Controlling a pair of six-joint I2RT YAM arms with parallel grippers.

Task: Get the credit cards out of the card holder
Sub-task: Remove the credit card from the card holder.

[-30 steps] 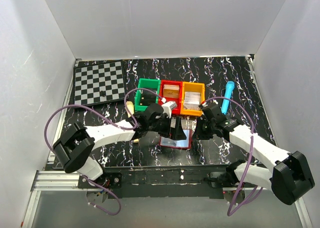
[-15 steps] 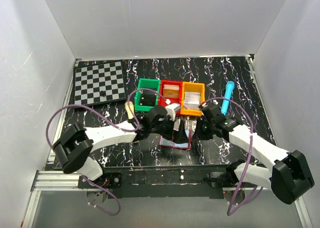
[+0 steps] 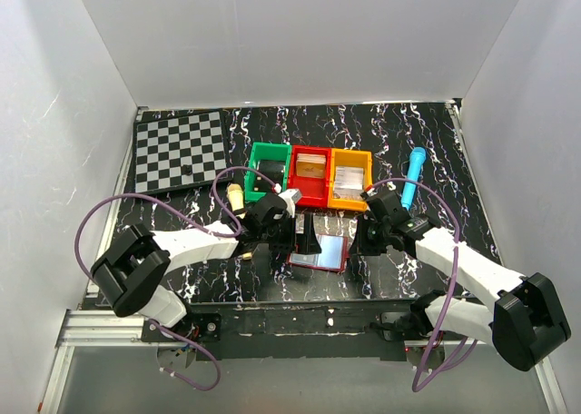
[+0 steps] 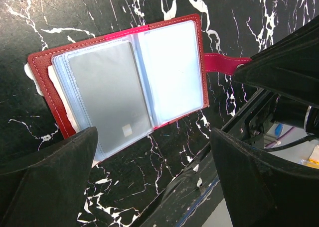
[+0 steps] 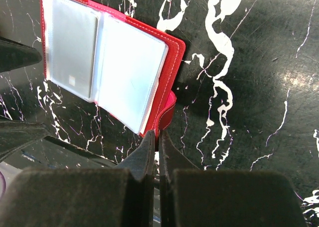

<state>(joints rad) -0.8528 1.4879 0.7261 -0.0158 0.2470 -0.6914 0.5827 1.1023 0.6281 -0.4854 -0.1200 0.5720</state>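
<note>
the card holder (image 4: 124, 82) is laid open on the bench (image 4: 65, 13), its clear sleeves turned upward. it is placed between the two arms and nearer than the row of coloured bins (image 3: 310, 196). a grey card (image 4: 107, 95) is seen inside one sleeve. the left gripper (image 4: 153, 137) is held above the open holder, its jaws spread wide with nothing gripped. the jaws of the right gripper (image 5: 155, 136) are pressed together on the snap tab (image 5: 168, 110) at the holder's edge.
</note>
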